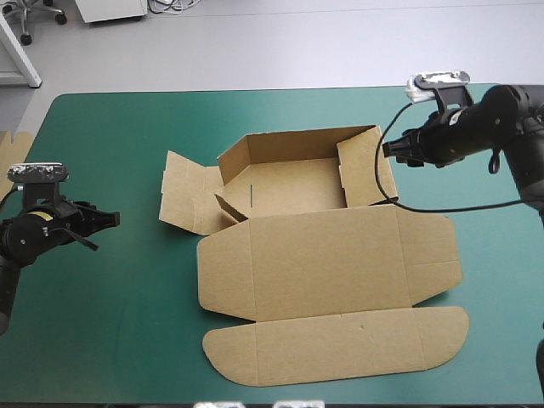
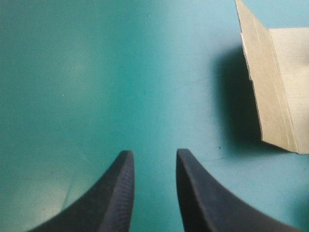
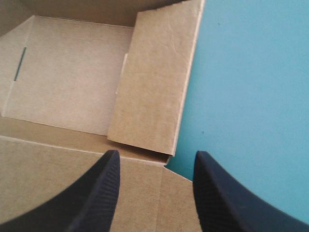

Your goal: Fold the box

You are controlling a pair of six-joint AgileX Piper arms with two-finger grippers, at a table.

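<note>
A: How many hands, holding what?
B: Two, both released and empty. The left hand [image 2: 153, 153] hovers over bare teal-green table [image 1: 127, 340], well apart from the one brown box [image 1: 297, 183]; the right hand [image 3: 157, 153] hangs at its right wall.
A: The box?
B: Mid-table, walls raised, one lid [image 1: 323, 255] flat

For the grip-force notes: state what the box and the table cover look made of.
The box: brown board, matt, probably cardboard; creased fold lines and raw cut edges show. The table cover: teal-green, smooth, soft sheen; vinyl or rubber perhaps, unclear.
</note>
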